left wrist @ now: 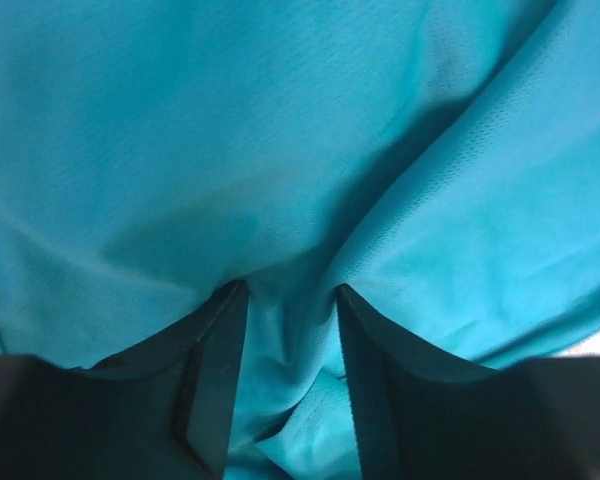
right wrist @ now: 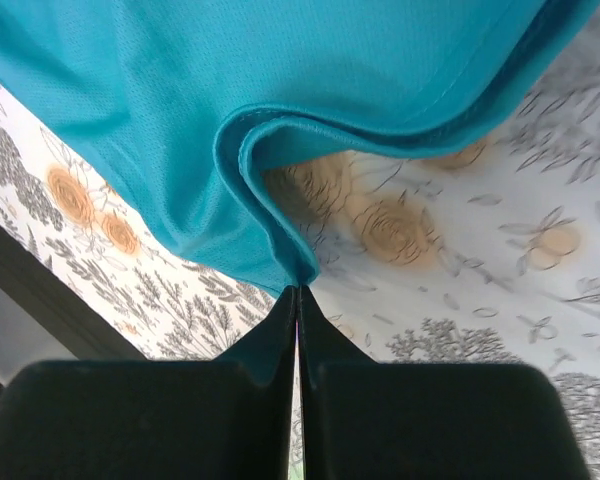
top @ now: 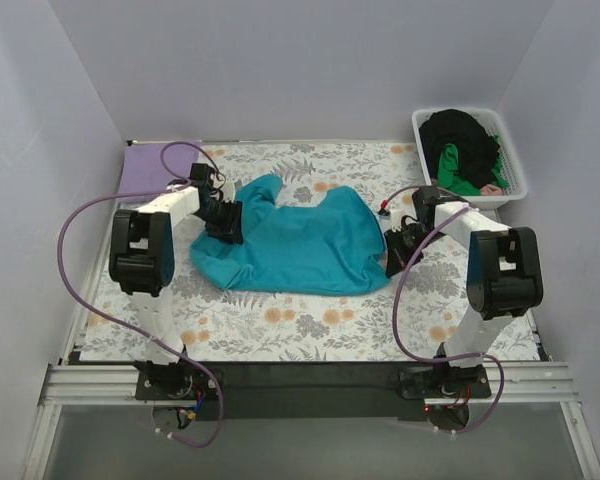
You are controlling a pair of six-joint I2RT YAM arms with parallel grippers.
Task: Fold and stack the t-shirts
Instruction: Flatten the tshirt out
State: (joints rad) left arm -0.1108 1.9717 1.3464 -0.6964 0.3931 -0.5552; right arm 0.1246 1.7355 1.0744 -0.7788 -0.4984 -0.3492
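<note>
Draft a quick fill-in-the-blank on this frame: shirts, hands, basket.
1. The t-shirt spread on the floral cloth is coloured ___.
2. The ___ hand pinches that t-shirt's hem, its fingers closed.
3. The black shirt and the green shirt sit in the white ___ at the far right.
4. The lavender shirt lies flat at the far ___ corner.
Missing words: teal; right; basket; left.
</note>
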